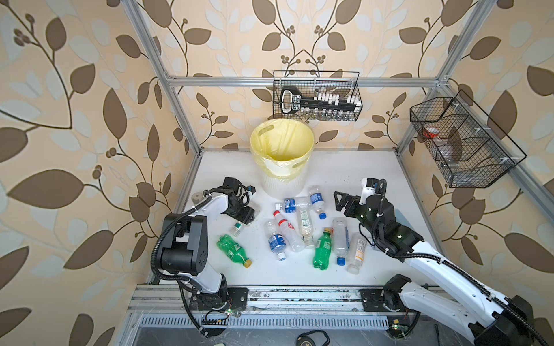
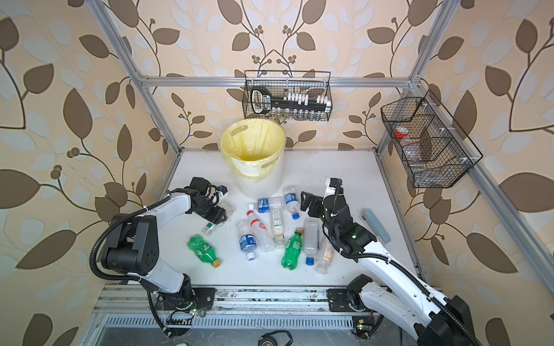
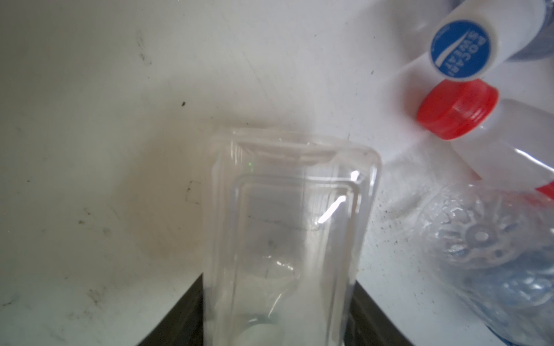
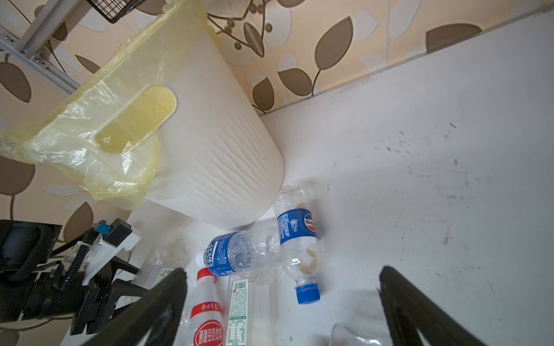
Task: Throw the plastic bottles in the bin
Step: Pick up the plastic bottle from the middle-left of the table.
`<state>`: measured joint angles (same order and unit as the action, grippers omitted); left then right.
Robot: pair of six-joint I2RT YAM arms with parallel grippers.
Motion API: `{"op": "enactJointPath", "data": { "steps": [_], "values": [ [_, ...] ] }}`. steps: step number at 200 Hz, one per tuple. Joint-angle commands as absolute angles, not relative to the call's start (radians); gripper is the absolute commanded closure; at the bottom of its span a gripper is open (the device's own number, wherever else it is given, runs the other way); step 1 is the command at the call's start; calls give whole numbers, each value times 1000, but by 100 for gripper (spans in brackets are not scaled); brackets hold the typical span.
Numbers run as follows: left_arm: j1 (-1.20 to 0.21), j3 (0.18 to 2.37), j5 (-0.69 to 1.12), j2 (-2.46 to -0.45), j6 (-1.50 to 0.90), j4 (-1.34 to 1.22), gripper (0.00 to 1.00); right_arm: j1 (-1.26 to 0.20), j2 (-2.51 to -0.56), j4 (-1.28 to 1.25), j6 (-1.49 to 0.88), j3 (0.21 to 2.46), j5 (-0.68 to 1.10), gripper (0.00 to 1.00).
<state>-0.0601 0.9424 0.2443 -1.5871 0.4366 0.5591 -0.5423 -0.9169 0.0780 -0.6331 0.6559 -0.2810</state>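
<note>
By my reading the step in hand is a pick-up. The left gripper (image 1: pixel 247 216) is down at the table (image 1: pixel 344 167) on the left of the pile, with a clear square bottle (image 3: pixel 287 227) lying between its jaws. In the left wrist view the jaws are drawn in flush against both flat sides near the cap end, so I take the bottle as gripped (though it looks to be resting on the table, not lifted). The right gripper (image 1: pixel 344 204) hangs above the right side of the pile, its jaws spread wide with nothing between them.

The other bottles (image 1: pixel 305 220) lie scattered across the middle of the table, with a green bottle (image 1: pixel 233 250) apart at the near left. The bin (image 1: pixel 281 187) stands upright at the far centre, just beyond the pile. Only its yellow liner shows inside in both top views.

Next, I judge, the gripped bottle must be raised well up, since the bin's rim stands far above a lying bottle. It must then be carried far and right over the mouth and let go. The thin clear walls may buckle or slip under the squeeze.
</note>
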Motion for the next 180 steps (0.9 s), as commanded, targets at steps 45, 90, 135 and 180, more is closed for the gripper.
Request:
{"op": "enactJointPath", "data": {
  "steps": [45, 90, 135, 180],
  "values": [
    [-68, 974, 278, -1568, 396, 598, 47, -526, -877, 78, -655, 625, -273, 0],
    [-68, 1014, 296, -1572, 382, 630, 53, -510, -853, 110, -651, 632, -263, 0],
    [-68, 1043, 253, -1546, 358, 630, 52, -499, -827, 142, -648, 631, -257, 0],
    [-68, 1075, 239, -1519, 338, 663, 55, -494, -820, 149, -649, 624, -252, 0]
  ]
}}
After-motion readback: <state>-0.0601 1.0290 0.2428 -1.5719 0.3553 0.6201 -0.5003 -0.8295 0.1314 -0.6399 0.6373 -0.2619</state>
